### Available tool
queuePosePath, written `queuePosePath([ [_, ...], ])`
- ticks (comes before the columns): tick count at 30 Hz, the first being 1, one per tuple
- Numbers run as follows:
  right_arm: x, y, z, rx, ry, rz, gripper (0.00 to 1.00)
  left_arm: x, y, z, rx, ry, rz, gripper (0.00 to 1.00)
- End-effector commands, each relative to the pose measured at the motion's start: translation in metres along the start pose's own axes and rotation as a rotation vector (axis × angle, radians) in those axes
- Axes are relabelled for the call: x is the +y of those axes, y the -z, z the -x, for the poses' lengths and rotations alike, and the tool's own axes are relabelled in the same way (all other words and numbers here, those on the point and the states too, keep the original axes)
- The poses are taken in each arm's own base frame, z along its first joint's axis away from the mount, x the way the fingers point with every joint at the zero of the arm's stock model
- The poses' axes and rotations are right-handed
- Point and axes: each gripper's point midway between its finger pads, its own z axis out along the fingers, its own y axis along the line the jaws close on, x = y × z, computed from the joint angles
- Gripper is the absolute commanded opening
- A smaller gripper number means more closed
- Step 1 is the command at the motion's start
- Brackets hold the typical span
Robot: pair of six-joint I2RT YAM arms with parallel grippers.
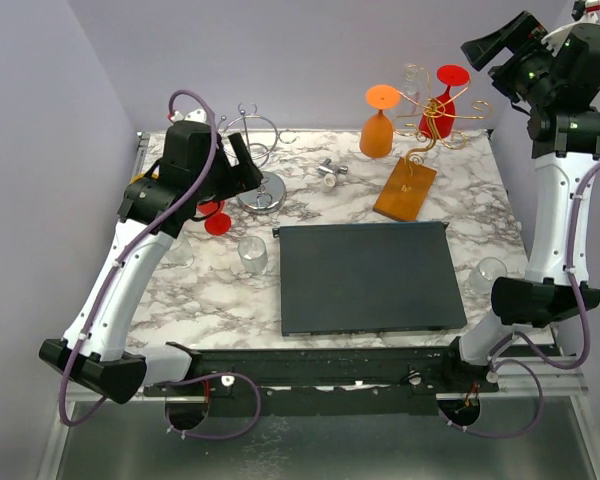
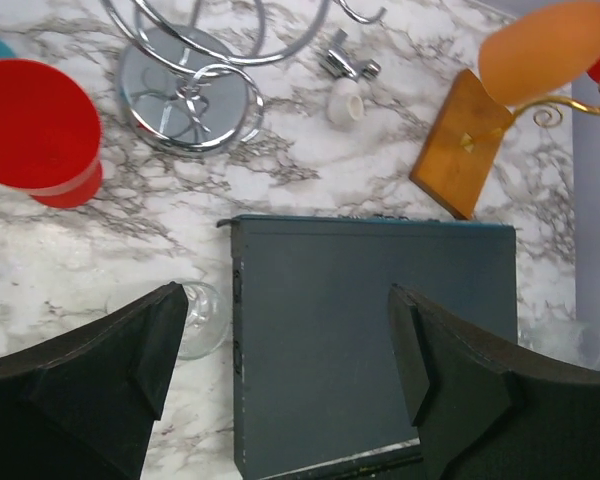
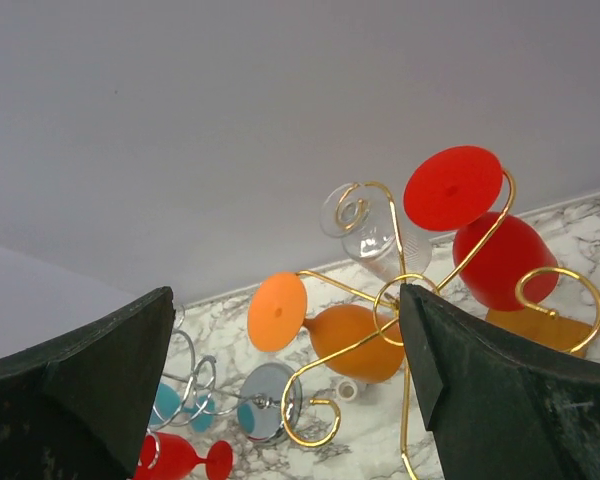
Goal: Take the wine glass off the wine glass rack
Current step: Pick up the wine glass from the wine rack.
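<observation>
The wine glass rack has an orange-brown wooden base [image 1: 405, 189] and a gold wire stem with curly hooks [image 1: 435, 125] at the back right. An orange wine glass [image 1: 377, 128], a red wine glass [image 1: 441, 108] and a clear glass [image 1: 415, 80] hang on it. The right wrist view shows the orange glass [image 3: 348, 340], the red one [image 3: 500, 258] and the clear one [image 3: 372, 232] on the gold hooks [image 3: 405, 300]. My right gripper [image 1: 492, 45] [image 3: 286, 298] is open and empty, high up and apart from the rack. My left gripper [image 1: 242, 152] [image 2: 288, 300] is open and empty near the chrome stand.
A silver chrome wire stand [image 1: 260, 190] with a red glass [image 1: 217, 218] stands at the back left. A dark grey flat board [image 1: 365, 277] lies in the middle. Clear glasses sit at the left [image 1: 252, 255] and right [image 1: 488, 275]. A small metal piece [image 1: 332, 172] lies behind the board.
</observation>
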Motion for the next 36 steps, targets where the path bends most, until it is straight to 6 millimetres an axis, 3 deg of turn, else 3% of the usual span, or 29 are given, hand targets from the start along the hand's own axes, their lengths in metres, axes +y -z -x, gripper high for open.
queuePosePath([
  [1, -0.008, -0.012, 0.013, 0.023, -0.050, 0.078, 1.00, -0.040, 0.003, -0.005, 0.022, -0.021, -0.138, 0.89],
  [9, -0.074, -0.047, 0.014, 0.035, -0.075, -0.020, 0.92, -0.067, 0.006, -0.024, 0.045, -0.044, -0.222, 0.94],
  [13, -0.093, -0.064, 0.008, 0.065, -0.086, -0.025, 0.85, -0.072, 0.009, -0.027, 0.046, -0.048, -0.235, 0.94],
  [24, -0.119, -0.097, -0.021, 0.141, -0.123, -0.010, 0.63, -0.078, 0.004, -0.035, 0.063, -0.057, -0.247, 0.94],
  [36, -0.129, -0.107, -0.037, 0.173, -0.182, -0.021, 0.56, -0.082, -0.003, -0.039, 0.072, -0.051, -0.250, 0.94],
])
